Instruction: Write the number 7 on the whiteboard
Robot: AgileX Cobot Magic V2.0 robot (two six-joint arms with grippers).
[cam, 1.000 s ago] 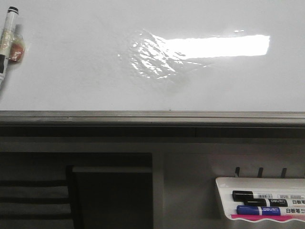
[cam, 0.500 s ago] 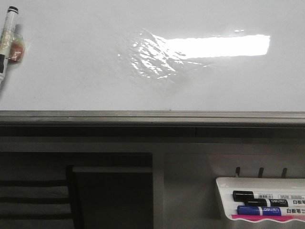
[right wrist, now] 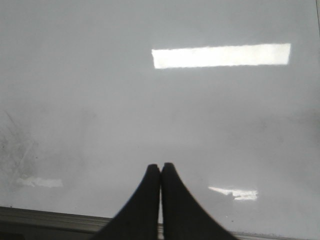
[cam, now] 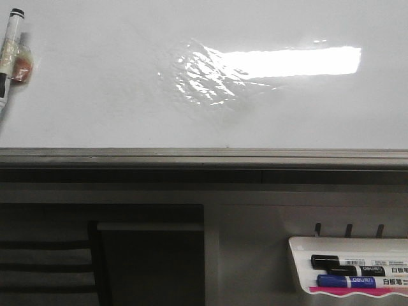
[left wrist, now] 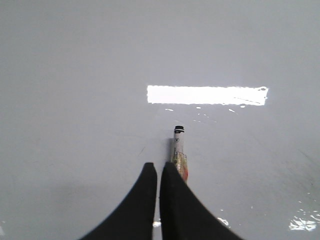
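just one whiteboard (cam: 95, 95), one marker (left wrist: 178, 145) lying on it, three tray markers (cam: 347, 271), both grippers (left wrist: 158, 170) (right wrist: 160, 170) pressed together

Closed left tool (left wrist: 158, 167) — marker (left wrist: 179, 150) beyond, on whiteboard (left wrist: 75, 75).

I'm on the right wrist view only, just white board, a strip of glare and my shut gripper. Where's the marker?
Observer: A white-barrelled marker with a black cap shows at the far left edge of the glossy white whiteboard in the front view.
Operator: Is the other arm near it?
Observer: Yes. In the left wrist view the left gripper has its black fingertips nearly together, and the marker sticks out just past them beside one finger. I cannot tell whether it is gripped.
Operator: Any spares?
Observer: Below the board on the right, a small white tray holds two black markers and a blue marker.
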